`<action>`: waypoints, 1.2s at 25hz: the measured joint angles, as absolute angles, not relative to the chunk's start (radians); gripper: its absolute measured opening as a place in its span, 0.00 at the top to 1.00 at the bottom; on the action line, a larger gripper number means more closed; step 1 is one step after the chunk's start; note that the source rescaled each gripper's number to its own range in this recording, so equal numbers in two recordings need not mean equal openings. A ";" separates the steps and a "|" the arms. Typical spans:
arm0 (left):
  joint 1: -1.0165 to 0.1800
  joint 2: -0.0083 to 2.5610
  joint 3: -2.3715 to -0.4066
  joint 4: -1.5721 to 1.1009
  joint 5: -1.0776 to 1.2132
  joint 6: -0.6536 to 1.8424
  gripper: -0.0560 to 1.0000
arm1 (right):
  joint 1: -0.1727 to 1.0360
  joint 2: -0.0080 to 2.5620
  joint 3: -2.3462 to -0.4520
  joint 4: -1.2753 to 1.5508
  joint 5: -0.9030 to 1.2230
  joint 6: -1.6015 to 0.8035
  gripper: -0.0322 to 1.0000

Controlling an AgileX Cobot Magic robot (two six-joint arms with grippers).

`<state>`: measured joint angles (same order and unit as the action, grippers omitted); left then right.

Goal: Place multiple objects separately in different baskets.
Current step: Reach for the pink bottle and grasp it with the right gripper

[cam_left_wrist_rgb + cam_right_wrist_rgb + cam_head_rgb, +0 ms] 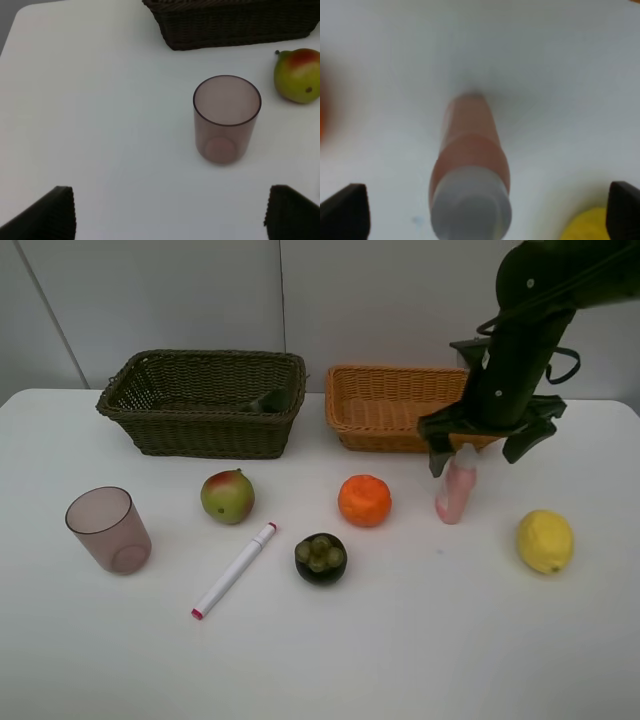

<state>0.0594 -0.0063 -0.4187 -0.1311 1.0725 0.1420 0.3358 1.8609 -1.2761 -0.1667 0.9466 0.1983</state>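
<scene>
1. Two dark fingers (345, 212) of the right gripper (478, 456) are spread wide, one on each side of the pink bottle (454, 492). Neither touches it, so nothing is held.
2. The pink bottle stands on the white tabletop (400, 650), just in front of the orange-tan basket (385, 405), between the orange (364, 500) and the yellow lemon (545, 541).
3. The left gripper (170, 220) is also open and empty. It hangs above the tabletop near the translucent mauve cup (227, 120).
4. The main danger, I think, is that the bottle tips over. It is tall with a small base, so if one finger reaches it before the other, it will be pushed sideways and may fall.
5. If it falls, it may roll toward the orange or the lemon, and then it must be taken lying flat, which is harder.
6. A grip too high is a second danger. The white cap looks smooth and narrow, and the bottle could slip out during the lift to a basket.
7. The rim of the orange-tan basket is close behind, so a low carry could knock the bottle against it.
8. The long axis of the bottle is vertical, as far as I can see. The white cap points up, toward the right wrist camera, and the pink body goes down to the tabletop.
</scene>
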 joint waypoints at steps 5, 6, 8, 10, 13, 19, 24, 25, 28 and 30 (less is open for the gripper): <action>0.059 -0.006 -0.419 -0.131 1.072 0.142 0.00 | 0.325 1.861 -1.216 -0.164 0.828 0.202 0.00; 0.059 -0.006 -0.419 -0.131 1.072 0.142 0.00 | 0.325 1.862 -1.211 -0.164 0.814 0.208 0.00; 0.059 -0.006 -0.419 -0.131 1.072 0.142 0.00 | 0.325 1.869 -1.207 -0.164 0.798 0.217 0.00; 0.059 -0.006 -0.419 -0.131 1.072 0.142 0.00 | 0.325 1.889 -1.207 -0.164 0.791 0.218 0.00; 0.059 -0.006 -0.419 -0.131 1.072 0.142 0.00 | 0.325 1.912 -1.204 -0.164 0.793 0.222 0.00; 0.059 -0.006 -0.419 -0.131 1.072 0.142 0.00 | 0.325 1.920 -1.204 -0.166 0.793 0.224 0.02; 0.059 -0.006 -0.419 -0.131 1.072 0.142 0.00 | 0.325 1.920 -1.204 -0.132 0.792 0.226 0.46; 0.059 -0.006 -0.419 -0.131 1.072 0.142 0.00 | 0.325 1.920 -1.204 -0.116 0.792 0.234 0.62; 0.059 -0.006 -0.419 -0.131 1.072 0.142 0.00 | 0.325 1.920 -1.204 -0.100 0.791 0.285 0.97; 0.059 -0.006 -0.419 -0.131 1.072 0.142 0.00 | 0.325 1.920 -1.204 -0.104 0.791 0.308 0.97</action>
